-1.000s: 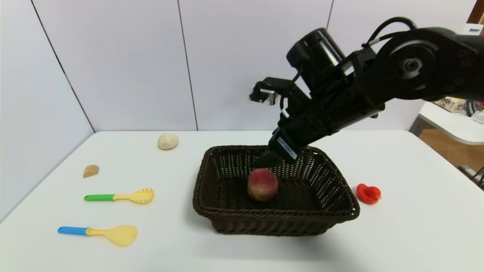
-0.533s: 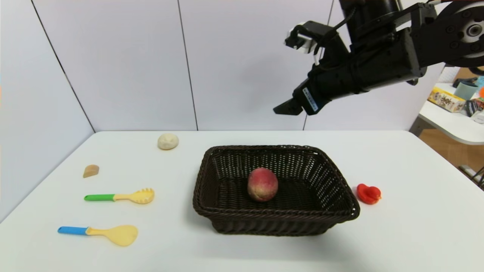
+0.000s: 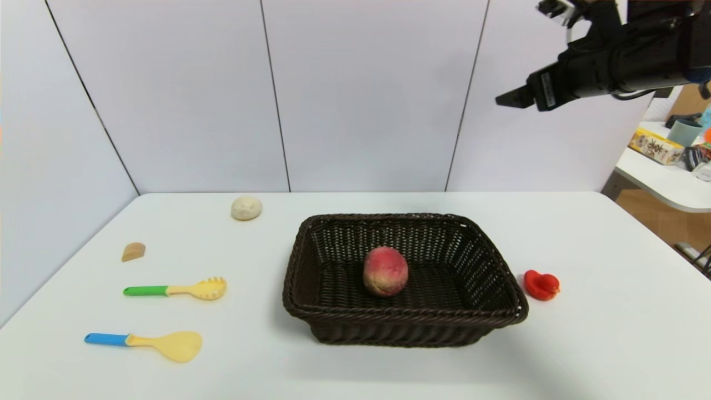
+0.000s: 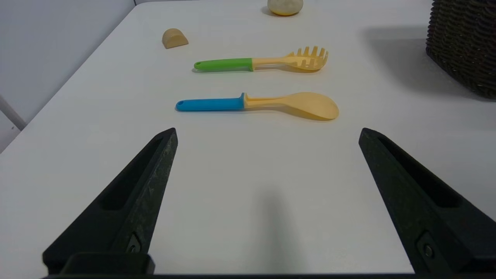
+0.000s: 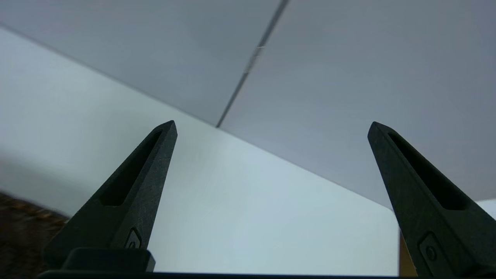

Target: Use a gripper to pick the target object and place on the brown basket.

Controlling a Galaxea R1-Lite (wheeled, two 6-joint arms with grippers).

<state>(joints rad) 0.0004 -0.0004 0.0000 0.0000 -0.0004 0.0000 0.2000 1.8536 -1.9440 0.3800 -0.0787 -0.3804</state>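
Note:
The peach-like fruit (image 3: pixel 385 271), red-pink with a yellow-green underside, rests on the floor of the brown wicker basket (image 3: pixel 489 311) at the table's middle. My right gripper (image 3: pixel 508 100) is open and empty, high up at the upper right, far above and to the right of the basket. In the right wrist view its jaws (image 5: pixel 271 128) stand wide apart with only table and wall between them, and a corner of the basket (image 5: pixel 19 228) shows. My left gripper (image 4: pixel 267 133) is open and empty, low over the table's near left; it is out of the head view.
A red lumpy object (image 3: pixel 541 285) lies right of the basket. On the left lie a cream ball (image 3: pixel 246 208), a tan wedge (image 3: pixel 133 251), a green-handled pasta fork (image 3: pixel 178 289) and a blue-handled spoon (image 3: pixel 147 343). A side table (image 3: pixel 666 178) with clutter stands at far right.
My right gripper has risen out of the basket and drawn back up and to the right, leaving the fruit lying in the basket. Fruit and basket have not moved.

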